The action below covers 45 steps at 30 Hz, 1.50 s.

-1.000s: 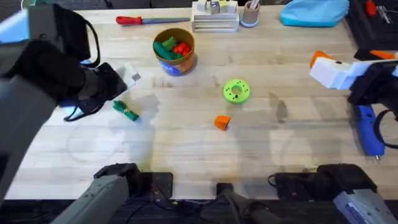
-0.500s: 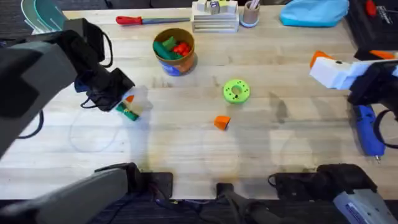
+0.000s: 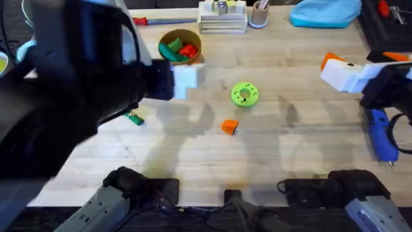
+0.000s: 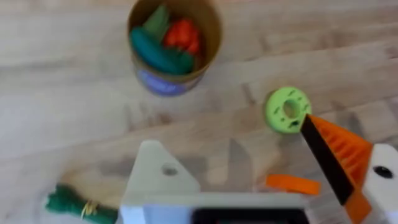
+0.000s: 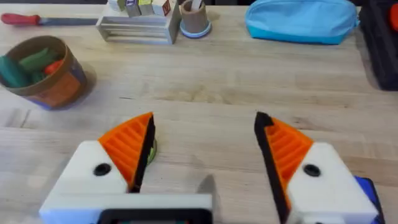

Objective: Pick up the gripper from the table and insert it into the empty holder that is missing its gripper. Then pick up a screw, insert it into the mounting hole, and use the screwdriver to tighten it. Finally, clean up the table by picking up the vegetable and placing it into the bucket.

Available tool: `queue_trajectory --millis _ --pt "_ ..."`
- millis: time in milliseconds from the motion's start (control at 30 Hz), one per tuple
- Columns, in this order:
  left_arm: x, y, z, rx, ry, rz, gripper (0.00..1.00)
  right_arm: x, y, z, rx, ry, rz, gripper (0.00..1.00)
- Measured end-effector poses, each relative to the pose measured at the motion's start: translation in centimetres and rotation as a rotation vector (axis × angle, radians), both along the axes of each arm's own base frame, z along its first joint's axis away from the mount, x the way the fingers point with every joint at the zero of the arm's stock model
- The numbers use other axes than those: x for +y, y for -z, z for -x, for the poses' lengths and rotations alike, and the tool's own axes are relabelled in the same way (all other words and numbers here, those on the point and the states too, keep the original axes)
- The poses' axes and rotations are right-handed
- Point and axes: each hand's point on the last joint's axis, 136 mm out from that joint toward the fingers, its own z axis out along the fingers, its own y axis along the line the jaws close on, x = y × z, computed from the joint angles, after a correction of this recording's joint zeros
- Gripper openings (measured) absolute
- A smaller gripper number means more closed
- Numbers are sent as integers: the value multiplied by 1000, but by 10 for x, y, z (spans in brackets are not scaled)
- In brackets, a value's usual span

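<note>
The gripper, a small orange block (image 3: pixel 230 127), lies mid-table, just in front of a green disc (image 3: pixel 244 94). The thin green vegetable (image 3: pixel 134 118) lies on the table to its left. The tan bucket (image 3: pixel 180 51) with a blue base holds green and red toys. My left gripper (image 3: pixel 188 76) hangs high beside the bucket; in the left wrist view it (image 4: pixel 229 132) is open and empty above the orange block (image 4: pixel 292 183) and vegetable (image 4: pixel 71 204). My right gripper (image 5: pixel 205 118) is open and empty at the right edge (image 3: pixel 338 69). The screwdriver (image 5: pixel 37 20) lies under the right arm. The empty holder is the left gripper's white finger without an orange tip. No screw can be made out.
A white rack (image 3: pixel 222 19) and a small cup (image 3: pixel 259 14) stand at the far middle, with a blue pouch (image 3: pixel 325 13) to their right. The blue screwdriver (image 3: pixel 381 136) lies under the right arm. The dark left arm hides the table's left side.
My left arm has risen from beside the vegetable and swung right toward the bucket, now large and blurred. The vegetable stays on the table. The right arm has not moved.
</note>
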Motion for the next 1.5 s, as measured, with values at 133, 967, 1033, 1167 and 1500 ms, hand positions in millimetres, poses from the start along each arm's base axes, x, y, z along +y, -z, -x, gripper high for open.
queue_trajectory --millis 133,967,1033,1167,1500 --pt "-31 -52 1 -231 127 69 992 0 0 0 0 0 0 936" --pt "-57 -72 5 -476 329 -2 992 0 0 0 0 0 0 933" --pt "-59 -60 6 -510 347 -4 992 0 0 0 0 0 0 934" --pt "-61 -36 17 -595 386 25 992 0 0 0 0 0 0 934" --pt "-51 6 51 -725 419 85 992 0 0 0 0 0 0 935"
